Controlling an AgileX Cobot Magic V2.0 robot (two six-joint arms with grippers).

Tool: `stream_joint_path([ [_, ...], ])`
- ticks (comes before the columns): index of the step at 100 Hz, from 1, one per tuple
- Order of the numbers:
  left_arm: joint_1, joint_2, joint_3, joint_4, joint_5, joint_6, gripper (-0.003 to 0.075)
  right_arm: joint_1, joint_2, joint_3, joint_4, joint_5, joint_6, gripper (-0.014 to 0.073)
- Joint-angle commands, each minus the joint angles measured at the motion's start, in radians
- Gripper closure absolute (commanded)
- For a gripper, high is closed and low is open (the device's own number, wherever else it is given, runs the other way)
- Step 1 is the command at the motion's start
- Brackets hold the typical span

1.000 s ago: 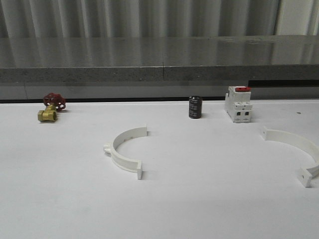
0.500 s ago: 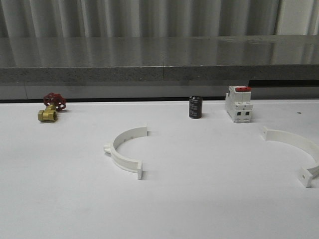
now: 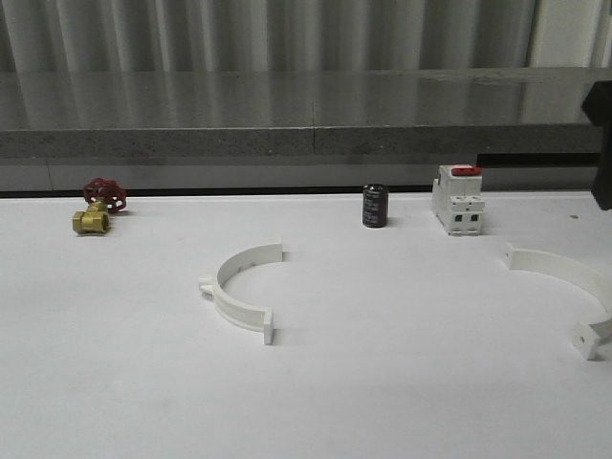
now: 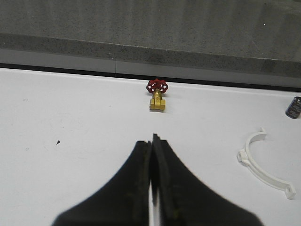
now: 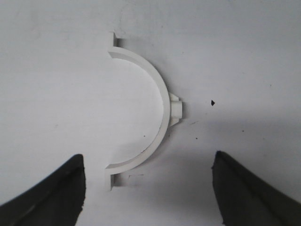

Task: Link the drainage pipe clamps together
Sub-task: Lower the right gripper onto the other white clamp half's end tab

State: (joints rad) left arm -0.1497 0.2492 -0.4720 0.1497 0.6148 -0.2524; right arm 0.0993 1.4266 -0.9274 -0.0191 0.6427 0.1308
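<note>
Sitting well apart on the white table [image 3: 402, 402], one clamp half [image 3: 241, 290] is lying left of center with bare room all round, and the other clamp half [image 3: 572, 287] is running off the right edge, so it's cut off. The left gripper [image 4: 153, 162] is hanging with its fingers pressed together on nothing, while the right gripper [image 5: 148, 188] is hovering spread wide over that right half. No writing I can read on the black cylinder [image 3: 375, 206] or red-topped block [image 3: 457, 199]; the valve [image 3: 98, 206] is sitting far left.
</note>
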Motion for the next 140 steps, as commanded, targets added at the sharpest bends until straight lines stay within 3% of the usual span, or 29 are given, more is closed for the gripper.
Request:
stream_joint_path([
  [1,0.002,0.009,-0.024,0.000,-0.075,0.000,0.0741,-0.003,0.040,-0.069,-0.022,-0.002,-0.009,0.0032],
  [41,0.002,0.009,-0.024,0.000,-0.075,0.000,0.0741,-0.060,0.306,-0.187,-0.022,-0.016,-0.009,0.0032],
  [100,0.002,0.009,-0.024,0.000,-0.075,0.000,0.0741,-0.063,0.402,-0.190,-0.011,-0.027,-0.020,0.0035],
  [110,0.002,0.009,-0.024,0.000,-0.075,0.000,0.0741,-0.063,0.402,-0.190,-0.011,-0.020,-0.020,0.0111],
  [129,0.002,0.009,-0.024,0.000,-0.075,0.000,0.0741,-0.063,0.402,-0.190,-0.002,-0.025,-0.020,0.0398],
  [140,0.002,0.009,-0.024,0.000,-0.075,0.000,0.0741,-0.063,0.402,-0.190,-0.002,-0.026,-0.020,0.0494],
])
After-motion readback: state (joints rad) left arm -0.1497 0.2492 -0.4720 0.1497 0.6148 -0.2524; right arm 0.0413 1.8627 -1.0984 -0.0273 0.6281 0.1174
